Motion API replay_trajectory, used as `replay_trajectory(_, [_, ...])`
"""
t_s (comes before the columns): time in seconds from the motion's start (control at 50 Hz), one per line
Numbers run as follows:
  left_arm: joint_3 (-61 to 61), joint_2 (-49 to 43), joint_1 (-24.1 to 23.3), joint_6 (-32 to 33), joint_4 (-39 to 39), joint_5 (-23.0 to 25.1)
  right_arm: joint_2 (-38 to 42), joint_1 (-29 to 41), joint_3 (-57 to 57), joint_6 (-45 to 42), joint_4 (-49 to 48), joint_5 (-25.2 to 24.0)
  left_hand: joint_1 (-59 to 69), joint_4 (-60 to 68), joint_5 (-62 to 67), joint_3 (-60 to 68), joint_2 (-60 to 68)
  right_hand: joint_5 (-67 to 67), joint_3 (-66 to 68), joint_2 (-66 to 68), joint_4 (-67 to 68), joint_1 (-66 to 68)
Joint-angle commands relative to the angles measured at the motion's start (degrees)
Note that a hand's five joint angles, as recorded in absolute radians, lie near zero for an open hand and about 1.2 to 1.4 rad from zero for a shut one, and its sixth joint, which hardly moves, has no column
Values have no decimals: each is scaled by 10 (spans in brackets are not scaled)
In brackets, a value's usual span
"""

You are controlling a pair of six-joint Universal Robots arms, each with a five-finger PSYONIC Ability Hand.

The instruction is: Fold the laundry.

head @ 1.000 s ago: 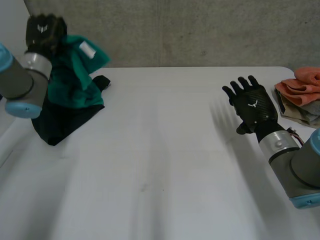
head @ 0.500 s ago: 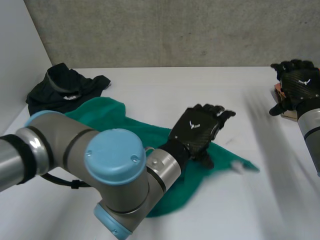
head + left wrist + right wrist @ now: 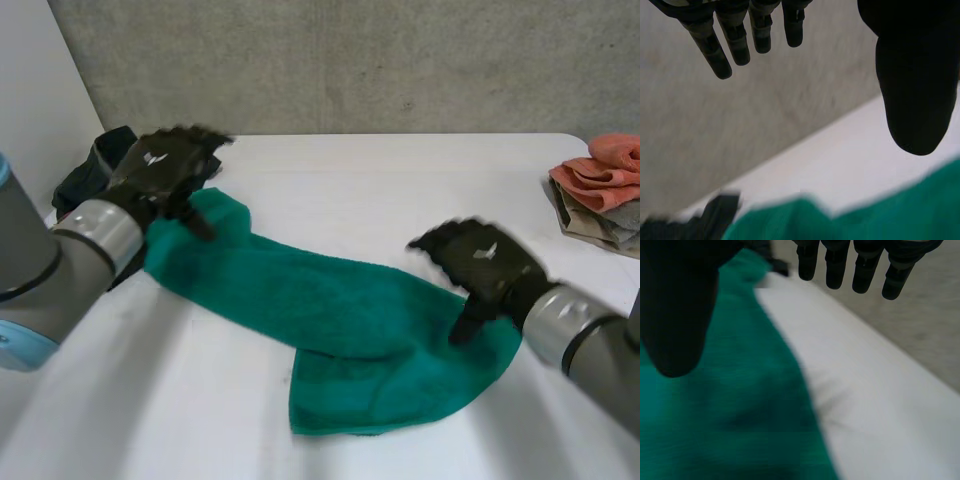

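I see left hand [image 3: 160, 170] and right hand [image 3: 485, 262] spread, empty, one over each end of the green towel [image 3: 330, 300]; laid out, I judge, every fold left to do
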Motion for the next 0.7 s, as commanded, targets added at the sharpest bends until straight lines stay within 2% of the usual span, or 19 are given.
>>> replay_trajectory(0.02, [12,-92,91,122,-35,32,-4,79,96,-18,-69,2,47,40,30,34,39,-22,-19,-20,-19,-28])
replay_trajectory(0.08, [39,-141,111,158,-24,36,5,100,125,-19,-126,11,47,40,30,34,39,-22,-19,-20,-19,-28])
replay_trajectory(0.18, [91,-213,128,181,-4,39,32,143,165,-18,-227,34,56,48,38,42,48,-22,-19,-20,-19,-28])
replay_trajectory(0.34, [169,-300,131,205,0,49,72,166,178,-17,-280,39,96,88,78,83,88,82,85,84,85,76])
replay_trajectory(0.42, [204,-335,128,211,4,47,90,164,175,-17,-304,41,314,306,297,301,306,258,262,261,261,253])
replay_trajectory(0.44, [214,-343,127,210,4,46,97,160,172,-19,-312,40,501,494,484,488,493,455,459,458,459,450])
replay_trajectory(0.46, [218,-346,126,210,4,45,101,159,170,-19,-316,41,612,604,594,598,603,592,596,595,595,587])
replay_trajectory(0.48, [222,-347,124,209,4,44,103,158,167,-19,-319,42,689,681,671,676,681,677,680,679,680,671])
replay_trajectory(0.58, [209,-304,113,203,-3,12,95,134,150,-21,-317,63,690,682,672,676,682,678,681,680,681,672])
replay_trajectory(0.7, [116,-125,99,150,-7,-8,13,66,105,-22,-282,98,690,682,672,676,682,678,681,680,681,672])
